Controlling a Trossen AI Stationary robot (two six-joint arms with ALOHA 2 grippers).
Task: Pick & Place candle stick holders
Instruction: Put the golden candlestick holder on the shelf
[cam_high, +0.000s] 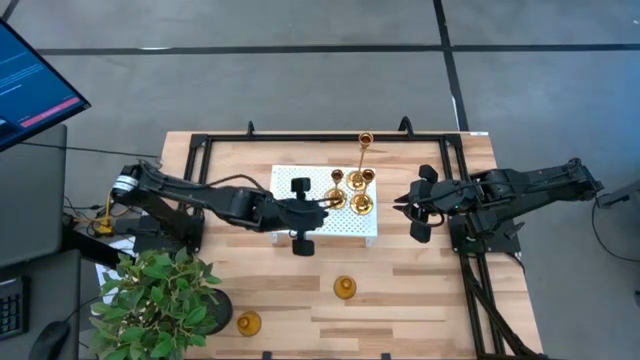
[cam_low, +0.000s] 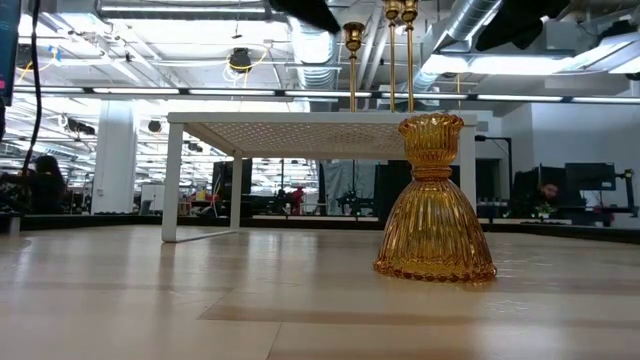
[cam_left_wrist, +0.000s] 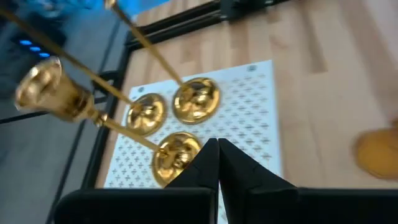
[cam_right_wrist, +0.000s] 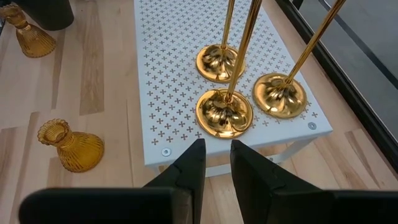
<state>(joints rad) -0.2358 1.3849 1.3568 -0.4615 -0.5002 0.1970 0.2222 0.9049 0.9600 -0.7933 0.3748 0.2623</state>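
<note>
Three tall brass candle stick holders (cam_right_wrist: 224, 112) stand upright on the white perforated tray (cam_high: 300, 225), bases clustered near one end w/ stems rising well above it; I judge they're grouped there bc the tray is the drop-off spot. Two squat amber glass holders (cam_right_wrist: 66, 144) sit on the wooden counter (cam_high: 420, 290) in front of the tray, apart from each other, prob. waiting their turn. One of them fills the low view, ribbed and bell-shaped, upright. My left gripper (cam_left_wrist: 217, 163) hangs over the tray just beside the nearest brass base, jaws clenched tight on nothing I can see. My right gripper (cam_right_wrist: 215, 163) hovers at the tray's other edge, jaws parted a little, empty, pointed at the brass bases. A potted plant (cam_high: 160, 300) sits at the counter's near left corner; a monitor (cam_high: 30, 75) glows off to the left, its text too small to read. No brands or labels legible anywhere. People sit far back in the room.
</note>
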